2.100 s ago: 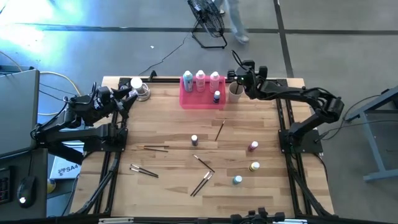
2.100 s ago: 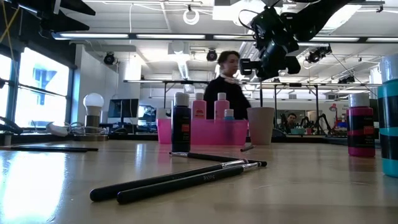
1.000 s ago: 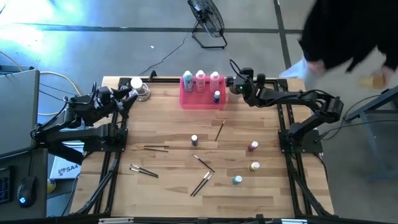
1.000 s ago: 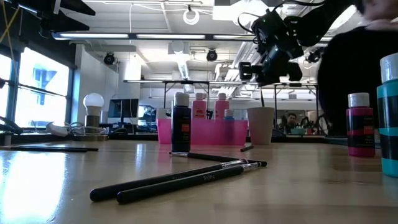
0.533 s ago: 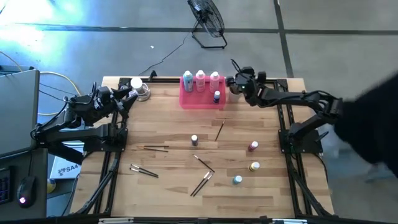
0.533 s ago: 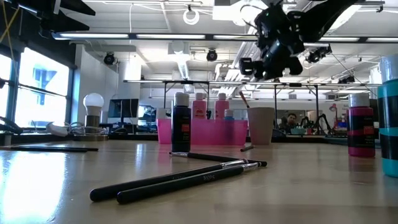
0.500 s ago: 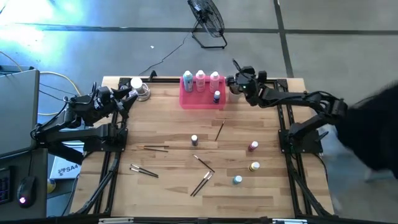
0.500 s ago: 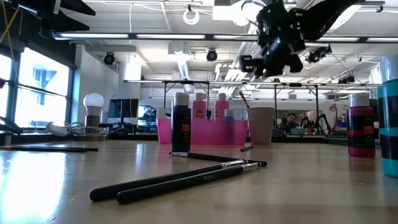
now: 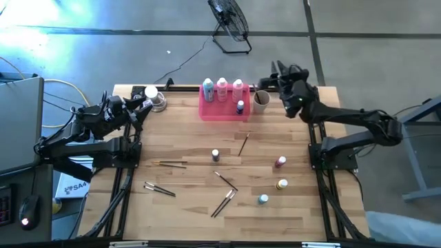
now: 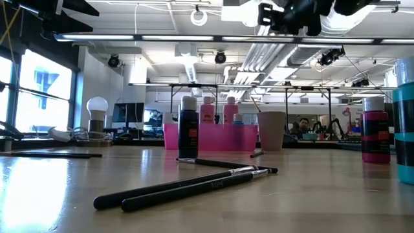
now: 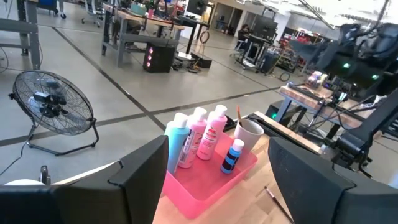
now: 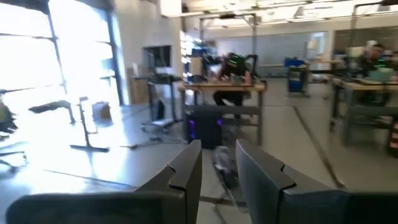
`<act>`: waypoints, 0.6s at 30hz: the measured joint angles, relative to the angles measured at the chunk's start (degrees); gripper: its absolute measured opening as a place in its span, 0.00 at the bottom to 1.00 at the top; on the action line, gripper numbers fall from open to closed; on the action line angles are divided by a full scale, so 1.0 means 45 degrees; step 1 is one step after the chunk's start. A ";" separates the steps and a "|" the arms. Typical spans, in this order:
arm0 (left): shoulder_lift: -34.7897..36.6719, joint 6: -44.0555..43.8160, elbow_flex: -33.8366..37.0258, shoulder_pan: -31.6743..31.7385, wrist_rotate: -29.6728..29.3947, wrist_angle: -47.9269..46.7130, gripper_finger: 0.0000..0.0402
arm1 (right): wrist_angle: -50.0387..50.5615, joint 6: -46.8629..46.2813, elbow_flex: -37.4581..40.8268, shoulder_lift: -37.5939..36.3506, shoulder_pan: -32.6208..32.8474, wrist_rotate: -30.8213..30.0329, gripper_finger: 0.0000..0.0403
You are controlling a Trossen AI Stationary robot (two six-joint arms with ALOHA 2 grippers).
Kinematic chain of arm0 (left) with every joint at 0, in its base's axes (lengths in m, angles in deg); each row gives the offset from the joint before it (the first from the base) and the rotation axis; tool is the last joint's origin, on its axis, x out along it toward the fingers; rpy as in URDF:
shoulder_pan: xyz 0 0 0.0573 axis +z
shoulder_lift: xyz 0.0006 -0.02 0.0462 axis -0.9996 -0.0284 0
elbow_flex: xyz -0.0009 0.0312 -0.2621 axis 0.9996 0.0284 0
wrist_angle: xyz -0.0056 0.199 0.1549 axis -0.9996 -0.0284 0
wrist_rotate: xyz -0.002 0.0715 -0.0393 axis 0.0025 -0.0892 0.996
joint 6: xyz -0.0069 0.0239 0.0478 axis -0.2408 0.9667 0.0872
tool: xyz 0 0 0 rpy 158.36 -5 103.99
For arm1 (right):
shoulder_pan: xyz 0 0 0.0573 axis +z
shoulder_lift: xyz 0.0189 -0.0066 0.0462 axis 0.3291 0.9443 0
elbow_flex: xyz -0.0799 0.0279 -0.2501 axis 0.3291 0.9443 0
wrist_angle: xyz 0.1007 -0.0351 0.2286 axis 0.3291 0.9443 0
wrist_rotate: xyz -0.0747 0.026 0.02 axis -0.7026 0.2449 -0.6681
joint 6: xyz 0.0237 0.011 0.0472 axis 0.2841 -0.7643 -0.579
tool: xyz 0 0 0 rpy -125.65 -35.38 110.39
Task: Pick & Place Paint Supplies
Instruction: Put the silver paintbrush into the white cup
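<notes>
Left arm folded high at the worktop's (image 9: 186, 145) far left corner, left claw (image 9: 140, 105) pointing inward, fingers (image 11: 146, 171) spread wide, nothing between them. Right arm stretched from its base at the right edge toward the far right corner, wrist raised high, right claw (image 9: 281, 74) up off the worktop; its fingers (image 12: 186, 171) stand slightly apart with a narrow gap, holding nothing.

Paintbrush (image 9: 260, 90) in cup (image 9: 261, 101), beside tray (image 9: 224, 111)

3 tall bottles (image 9: 222, 87), 5 tiny bottles (image 9: 216, 155), 1 cup (image 9: 261, 100).
</notes>
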 joint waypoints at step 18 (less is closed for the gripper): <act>0.0000 0.0000 0.0000 -0.0005 0.0000 0.0000 0.68 | 0.0058 -0.0009 0.0000 -0.0698 0.1004 0.2362 0.23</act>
